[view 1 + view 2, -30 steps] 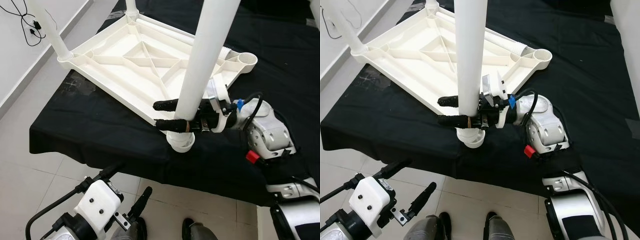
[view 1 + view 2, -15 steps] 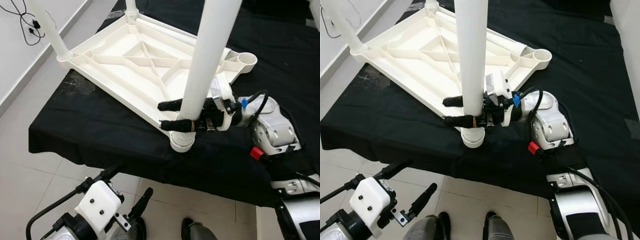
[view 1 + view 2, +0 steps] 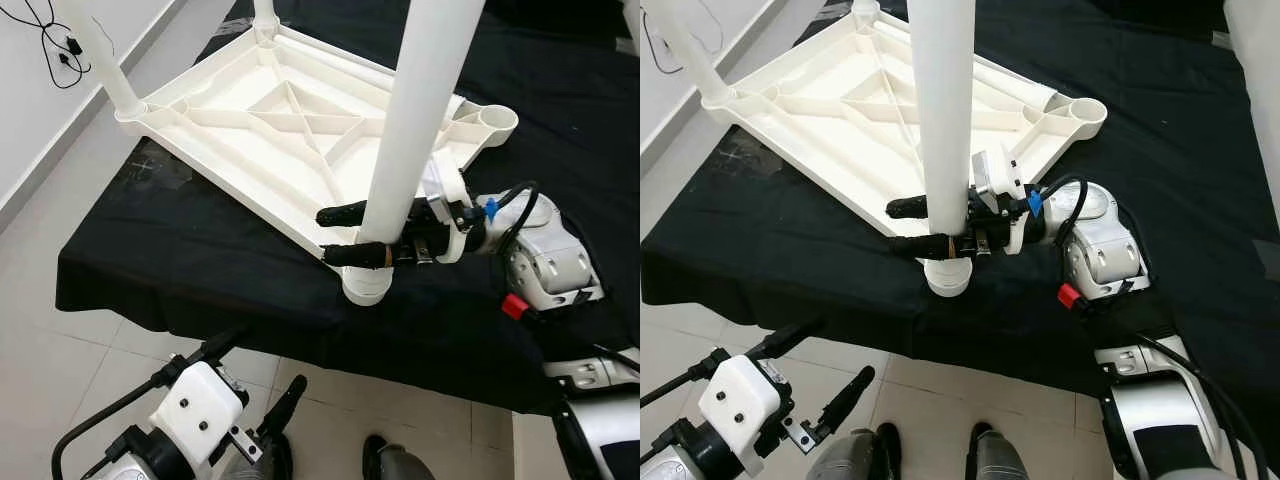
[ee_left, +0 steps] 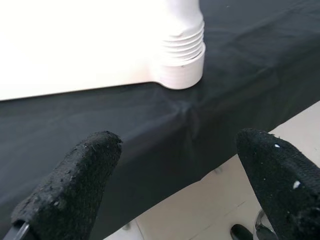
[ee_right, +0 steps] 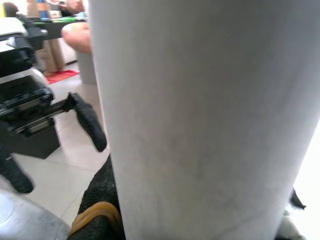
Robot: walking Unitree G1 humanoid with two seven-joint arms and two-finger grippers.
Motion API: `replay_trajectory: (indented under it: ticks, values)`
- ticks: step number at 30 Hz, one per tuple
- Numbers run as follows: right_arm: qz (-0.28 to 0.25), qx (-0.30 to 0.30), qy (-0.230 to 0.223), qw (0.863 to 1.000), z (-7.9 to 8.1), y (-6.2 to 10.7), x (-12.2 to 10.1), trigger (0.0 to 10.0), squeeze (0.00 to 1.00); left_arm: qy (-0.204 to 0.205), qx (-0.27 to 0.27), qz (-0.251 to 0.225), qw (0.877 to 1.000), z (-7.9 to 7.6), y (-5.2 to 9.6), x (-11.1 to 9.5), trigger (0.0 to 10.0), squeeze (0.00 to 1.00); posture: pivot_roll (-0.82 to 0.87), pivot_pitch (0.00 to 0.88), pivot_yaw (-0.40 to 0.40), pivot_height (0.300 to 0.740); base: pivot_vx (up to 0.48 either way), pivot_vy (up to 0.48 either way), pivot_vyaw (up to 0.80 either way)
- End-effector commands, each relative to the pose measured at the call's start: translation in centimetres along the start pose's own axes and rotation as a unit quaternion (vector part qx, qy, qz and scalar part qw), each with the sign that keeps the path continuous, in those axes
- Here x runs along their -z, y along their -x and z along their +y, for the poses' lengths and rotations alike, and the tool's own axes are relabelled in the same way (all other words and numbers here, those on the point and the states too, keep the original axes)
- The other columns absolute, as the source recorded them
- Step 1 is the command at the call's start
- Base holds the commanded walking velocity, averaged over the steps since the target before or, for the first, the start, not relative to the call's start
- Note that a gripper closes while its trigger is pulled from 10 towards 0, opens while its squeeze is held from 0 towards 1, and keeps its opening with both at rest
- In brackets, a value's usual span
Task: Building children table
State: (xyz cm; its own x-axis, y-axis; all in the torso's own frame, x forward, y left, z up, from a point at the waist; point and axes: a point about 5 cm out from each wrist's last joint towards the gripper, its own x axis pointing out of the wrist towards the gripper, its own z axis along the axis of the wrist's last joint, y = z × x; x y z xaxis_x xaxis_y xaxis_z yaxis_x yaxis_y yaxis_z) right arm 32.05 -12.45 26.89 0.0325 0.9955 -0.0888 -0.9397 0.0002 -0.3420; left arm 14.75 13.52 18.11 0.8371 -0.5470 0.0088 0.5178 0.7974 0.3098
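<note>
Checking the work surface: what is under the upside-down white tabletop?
A black cloth lies under the tabletop. What the cloth covers is hidden. The right gripper grips the near leg.

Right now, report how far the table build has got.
Done: two legs stand in the far corners of the upturned white tabletop. In hand: the right gripper clamps a third leg, standing upright in the near corner socket. Left: the right corner socket is empty. The left gripper hangs open just off the near table edge.
</note>
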Motion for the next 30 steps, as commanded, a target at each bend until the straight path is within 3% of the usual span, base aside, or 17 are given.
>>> replay_trajectory:
  ticks: [1,5,7,11,23,26,29,30]
  values:
    - [0.038,0.003,-0.043,0.998,0.5,-0.5,2.5,10.0,0.00,0.000,0.006,0.011,1.000,-0.2,0.2,0.4,10.0,0.00,0.10,0.331,0.012,0.740,0.000,0.000,0.00]
    - [0.054,0.044,-0.045,0.997,0.0,-0.8,3.1,10.0,0.00,0.000,0.005,0.011,1.000,-0.2,0.2,0.4,10.0,0.00,0.10,0.332,0.012,0.740,0.000,0.000,0.00]
    - [0.074,0.100,-0.051,0.991,-0.7,-0.8,3.7,10.0,0.00,-0.001,0.005,0.010,1.000,-0.2,0.2,0.4,10.0,0.00,0.09,0.332,0.012,0.740,0.000,0.000,0.00]
    - [0.089,0.155,-0.055,0.982,-1.2,-0.6,4.1,10.0,0.00,-0.001,0.005,0.010,1.000,-0.2,0.2,0.4,10.0,0.00,0.09,0.332,0.012,0.740,0.000,0.000,0.00]
    - [0.117,0.273,-0.078,0.952,-0.6,-0.1,4.8,10.0,0.00,-0.004,0.004,0.010,1.000,-0.1,0.1,0.5,10.0,0.00,0.08,0.329,0.008,0.740,0.000,0.000,0.00]
    - [0.128,0.327,-0.106,0.930,-0.1,-0.3,5.5,10.0,0.00,-0.005,0.004,0.009,1.000,0.0,0.0,0.6,10.0,0.00,0.07,0.326,0.006,0.740,0.000,0.000,0.00]
    - [0.128,0.353,-0.116,0.919,0.1,-0.5,5.7,10.0,0.00,-0.005,0.003,0.009,1.000,0.0,0.0,0.6,10.0,0.00,0.07,0.324,0.006,0.740,0.000,0.000,0.00]
    - [0.126,0.380,-0.122,0.908,0.1,-0.4,5.8,10.0,0.00,-0.006,0.003,0.009,1.000,0.0,0.0,0.6,10.0,0.00,0.07,0.323,0.006,0.740,0.000,0.000,0.00]
